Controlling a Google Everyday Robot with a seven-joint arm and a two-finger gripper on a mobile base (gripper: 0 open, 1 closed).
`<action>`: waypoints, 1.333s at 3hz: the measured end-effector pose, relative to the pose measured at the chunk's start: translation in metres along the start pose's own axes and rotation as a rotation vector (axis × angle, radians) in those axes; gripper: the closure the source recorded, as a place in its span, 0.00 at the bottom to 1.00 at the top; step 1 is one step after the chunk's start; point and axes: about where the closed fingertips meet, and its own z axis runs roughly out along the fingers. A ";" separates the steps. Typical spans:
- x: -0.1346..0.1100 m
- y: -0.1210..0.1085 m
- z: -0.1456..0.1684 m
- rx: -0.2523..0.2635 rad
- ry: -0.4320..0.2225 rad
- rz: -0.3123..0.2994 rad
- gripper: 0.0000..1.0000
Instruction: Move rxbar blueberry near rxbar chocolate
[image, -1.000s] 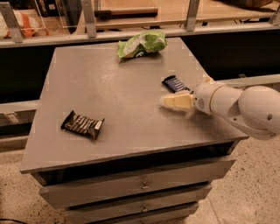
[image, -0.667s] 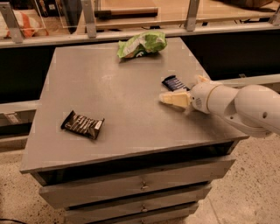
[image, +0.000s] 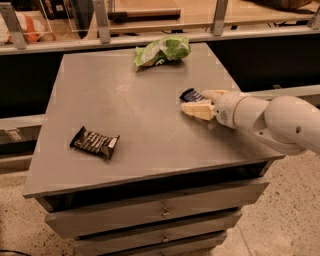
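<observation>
Your gripper (image: 194, 102) is low over the right side of the grey table (image: 125, 95), reaching in from the right on its white arm (image: 272, 120). Its two pale fingers (image: 199, 110) stand apart and are closing on the rxbar blueberry. The rxbar blueberry (image: 190, 95) lies flat on the table at the fingertips, between the two fingers. The rxbar chocolate (image: 95, 142) lies well apart, near the front left edge. A green snack bag (image: 162, 50) sits at the back edge.

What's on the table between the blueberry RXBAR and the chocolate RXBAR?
Nothing: in the camera view, only bare tabletop separates the rxbar blueberry, at the gripper on the right, from the rxbar chocolate at front left.
</observation>
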 end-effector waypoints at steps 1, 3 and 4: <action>0.000 0.000 0.000 0.000 0.000 0.000 0.87; -0.009 0.016 -0.008 -0.062 0.013 -0.002 1.00; -0.023 0.053 -0.026 -0.194 0.058 -0.009 1.00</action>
